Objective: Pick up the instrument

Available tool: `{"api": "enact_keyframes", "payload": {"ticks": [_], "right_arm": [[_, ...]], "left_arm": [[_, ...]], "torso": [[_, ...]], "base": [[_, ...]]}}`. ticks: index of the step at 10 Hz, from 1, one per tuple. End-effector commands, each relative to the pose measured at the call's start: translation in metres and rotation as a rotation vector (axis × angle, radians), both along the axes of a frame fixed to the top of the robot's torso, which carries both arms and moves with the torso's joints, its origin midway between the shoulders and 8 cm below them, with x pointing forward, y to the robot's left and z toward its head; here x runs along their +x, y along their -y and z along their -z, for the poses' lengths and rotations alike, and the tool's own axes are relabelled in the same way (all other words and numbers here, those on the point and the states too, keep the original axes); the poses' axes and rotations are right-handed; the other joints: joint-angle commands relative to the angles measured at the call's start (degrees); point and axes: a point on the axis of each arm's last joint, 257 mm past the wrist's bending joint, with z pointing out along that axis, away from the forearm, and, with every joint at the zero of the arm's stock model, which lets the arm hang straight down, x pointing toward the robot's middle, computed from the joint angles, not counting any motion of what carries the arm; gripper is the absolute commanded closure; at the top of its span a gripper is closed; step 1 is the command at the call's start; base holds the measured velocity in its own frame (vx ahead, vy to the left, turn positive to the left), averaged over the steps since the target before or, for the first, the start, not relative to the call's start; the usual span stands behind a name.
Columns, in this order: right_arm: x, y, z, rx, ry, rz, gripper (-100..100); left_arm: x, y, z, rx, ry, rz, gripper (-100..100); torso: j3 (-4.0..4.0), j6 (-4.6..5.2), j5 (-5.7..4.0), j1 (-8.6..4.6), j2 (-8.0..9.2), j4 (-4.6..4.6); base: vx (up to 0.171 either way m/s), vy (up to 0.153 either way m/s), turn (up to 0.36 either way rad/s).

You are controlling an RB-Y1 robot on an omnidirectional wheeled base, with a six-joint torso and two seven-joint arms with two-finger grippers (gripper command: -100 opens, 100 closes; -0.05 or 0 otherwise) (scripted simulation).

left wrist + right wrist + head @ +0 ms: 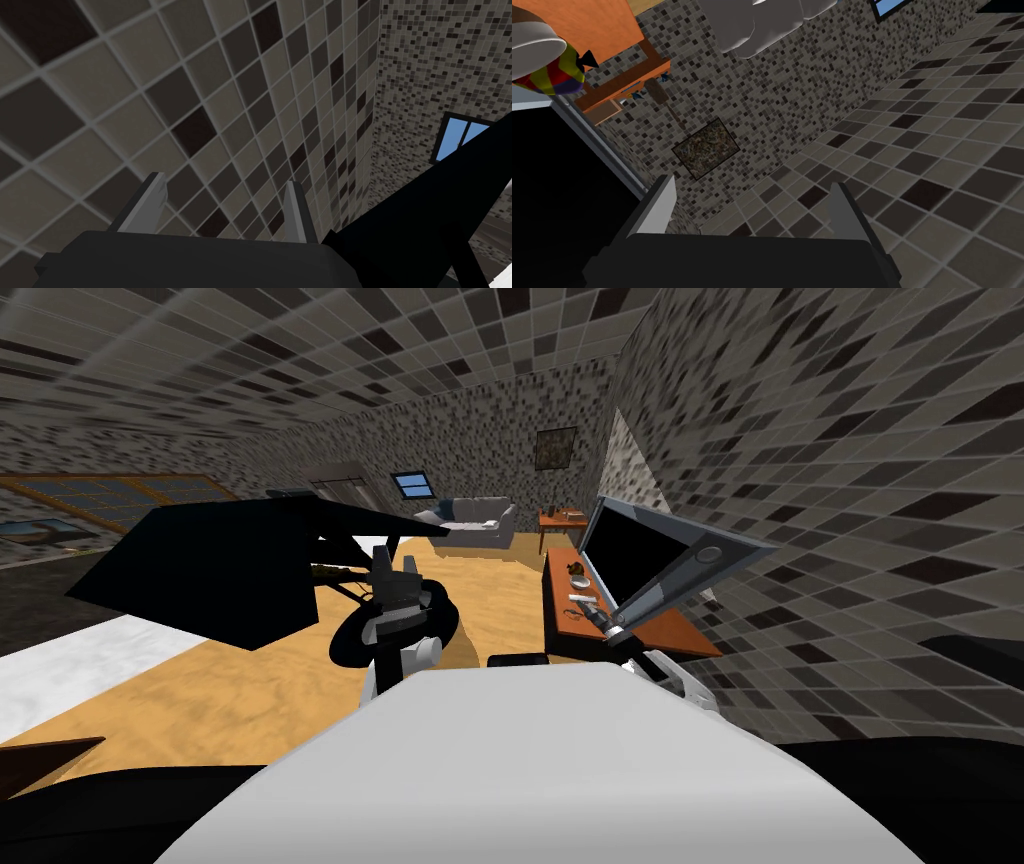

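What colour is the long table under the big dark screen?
The table is orange-brown, best seen in the head view.

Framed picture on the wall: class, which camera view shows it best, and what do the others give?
The right wrist view: the framed picture sits whole and large ahead of the right gripper. The head view has it small and far, above an orange side table. The left wrist view faces tiles.

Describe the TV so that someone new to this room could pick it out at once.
Along the tiled wall on my right runs a long orange cabinet. The TV stands on it: a big black screen in a grey frame, far larger than the small things lying beside it.
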Motion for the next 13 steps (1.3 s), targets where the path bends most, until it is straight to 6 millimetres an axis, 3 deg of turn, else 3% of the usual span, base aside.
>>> {"api": "enact_keyframes", "payload": {"ticks": [1,4,5,6,7,10,11,13], "right_arm": [[-0.006,0.005,0.016,-0.046,-0.030,-0.002,-100],[-0.040,0.032,0.084,-0.283,-0.180,-0.047,-100],[-0.041,0.031,0.085,-0.301,-0.179,-0.055,-100],[-0.052,0.037,0.102,-0.381,-0.217,-0.085,-100],[-0.055,0.040,0.106,-0.384,-0.227,-0.080,-100],[-0.100,0.066,0.160,-0.601,-0.357,-0.169,-100],[-0.102,0.067,0.162,-0.616,-0.361,-0.176,-100],[-0.136,0.083,0.192,-0.748,-0.440,-0.250,-100]], "left_arm": [[0.000,0.000,0.000,0.000,0.000,0.000,0],[0.000,0.000,0.000,0.000,0.000,0.000,0],[0.000,0.000,0.000,0.000,0.000,0.000,0],[0.000,0.000,0.000,0.000,0.000,0.000,0],[0.000,0.000,0.000,0.000,0.000,0.000,0],[0.000,0.000,0.000,0.000,0.000,0.000,0],[0.000,0.000,0.000,0.000,0.000,0.000,0],[0.000,0.000,0.000,0.000,0.000,0.000,0]], "torso": [[0.00,0.00,0.00,0.00,0.00,0.00],[-0.04,0.00,-0.01,-0.05,-0.07,-0.01],[-0.13,0.00,0.00,-0.02,-0.23,-0.05],[-0.11,0.02,0.00,-0.05,-0.17,-0.05],[-0.08,0.00,-0.02,-0.13,-0.12,-0.03],[-0.11,0.01,-0.03,-0.14,-0.19,-0.04],[-0.18,0.01,-0.04,-0.22,-0.30,-0.07],[-0.07,0.01,-0.04,-0.20,-0.10,-0.03]], "base": [[0.061,0.036,0.052],[0.110,0.037,0.138],[0.122,0.029,0.049],[0.100,0.007,0.090],[0.078,-0.007,0.060],[0.140,-0.004,0.134],[0.125,-0.020,0.059],[0.114,-0.024,0.131]]}}
